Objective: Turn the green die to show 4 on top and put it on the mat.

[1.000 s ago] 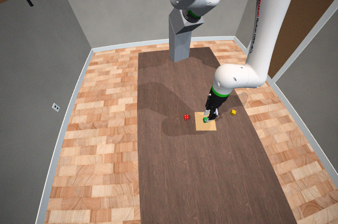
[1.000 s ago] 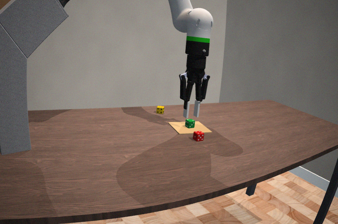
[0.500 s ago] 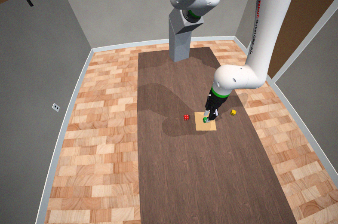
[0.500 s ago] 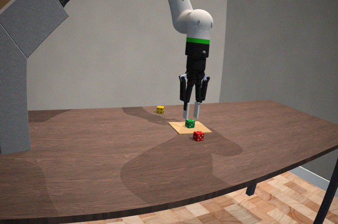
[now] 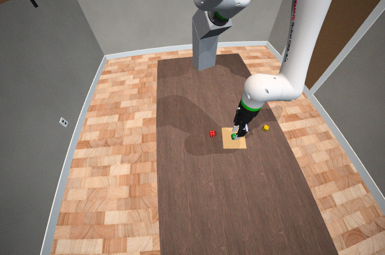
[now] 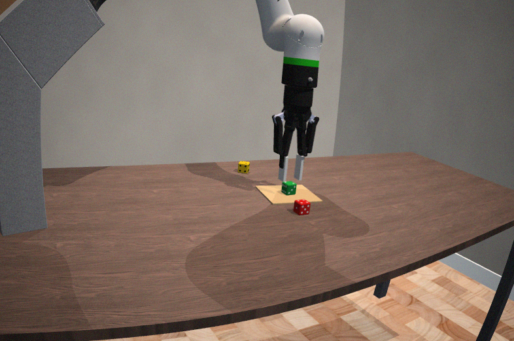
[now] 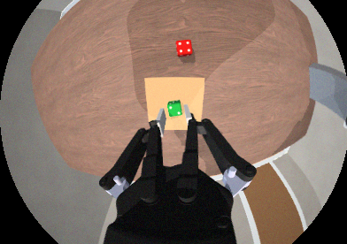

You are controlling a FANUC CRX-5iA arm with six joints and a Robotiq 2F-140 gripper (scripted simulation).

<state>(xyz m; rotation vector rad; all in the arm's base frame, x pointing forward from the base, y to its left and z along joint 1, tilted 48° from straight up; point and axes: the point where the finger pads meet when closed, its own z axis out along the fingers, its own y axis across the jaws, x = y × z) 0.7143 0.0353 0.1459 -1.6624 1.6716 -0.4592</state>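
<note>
hovering gripper [image 6: 291, 173] over green die [image 6: 288, 188]

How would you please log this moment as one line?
gripper: partly open, empty, above green die | green die: flat on mat | red die, yellow die: on table, off mat

The arm's wrist points straight down; its tool [image 6: 291, 171] hangs just above the table [image 6: 124, 220], fingers partly parted, holding nothing.

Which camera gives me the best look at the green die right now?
Exterior: the green die sits unobstructed on the mat below the claw. The wrist view also shows it clearly, between the fingertips; in the top view it is partly hidden.
</note>
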